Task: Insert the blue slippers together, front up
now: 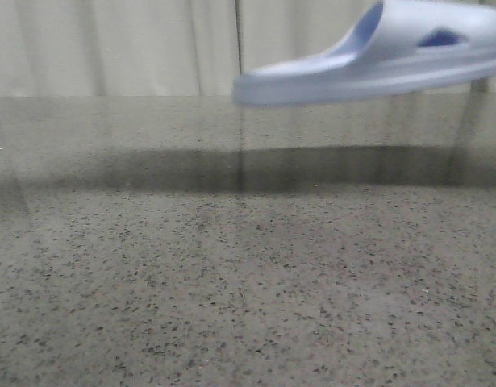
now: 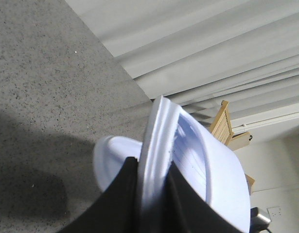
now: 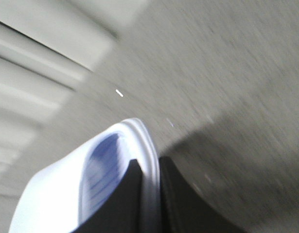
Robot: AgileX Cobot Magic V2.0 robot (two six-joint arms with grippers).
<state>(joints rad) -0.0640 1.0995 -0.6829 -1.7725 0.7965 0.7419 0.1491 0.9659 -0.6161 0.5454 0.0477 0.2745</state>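
Above speckled table (image 1: pixel 231 282): each pincer (image 2: pixel 151 194) (image 3: pixel 148 194) pinching blue slipper (image 1: pixel 377 60) sole edge.

1. One pale lavender-blue slipper (image 1: pixel 377 60) is seen raised clear of the speckled surface, sole down and roughly level, a cut-out visible in its strap.
2. In the left wrist view, a slipper (image 2: pixel 188 160) is seen on edge (ribbed footbed exposed).
3. In the right wrist view, a slipper (image 3: pixel 91 189) appears blurred.

an indoor room, likely a lab, is suggested. a speckled grey table (image 1: pixel 231 306) is backed by pale pleated curtains (image 1: pixel 110 44). a wooden chair (image 2: pixel 227 127) is seen.
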